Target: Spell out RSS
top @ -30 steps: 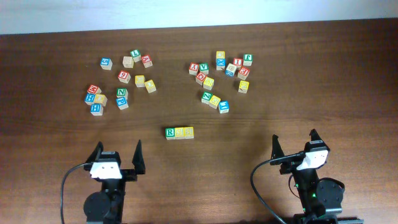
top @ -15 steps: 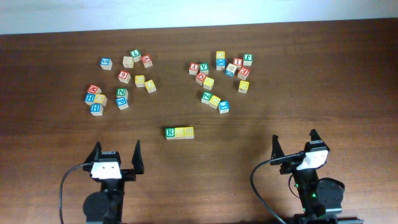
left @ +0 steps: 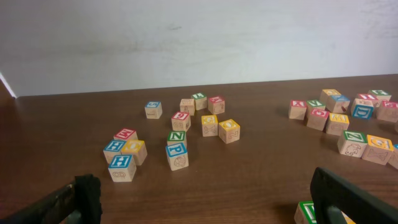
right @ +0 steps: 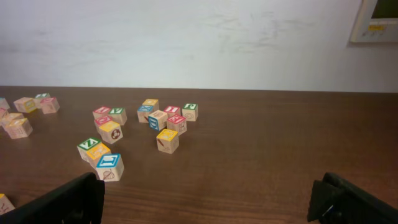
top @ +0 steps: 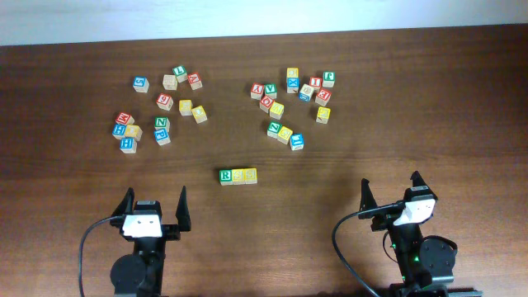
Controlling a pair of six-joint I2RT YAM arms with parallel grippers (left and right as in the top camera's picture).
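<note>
The green "R" cube (top: 226, 176) stands in a row with two yellow-faced cubes (top: 238, 176) (top: 250, 175) touching it on its right, in the middle of the table. My left gripper (top: 154, 204) is open and empty, near the front edge, left of the row. My right gripper (top: 390, 190) is open and empty at the front right. In the left wrist view the green cube (left: 305, 212) peeks out beside the right finger (left: 348, 199). In the right wrist view a yellow cube's corner (right: 4, 203) shows at the lower left edge.
A cluster of lettered cubes lies at the back left, with the green "N" cube (top: 161, 123) among them. Another cluster lies at the back right (top: 293, 87). A white wall runs behind the table.
</note>
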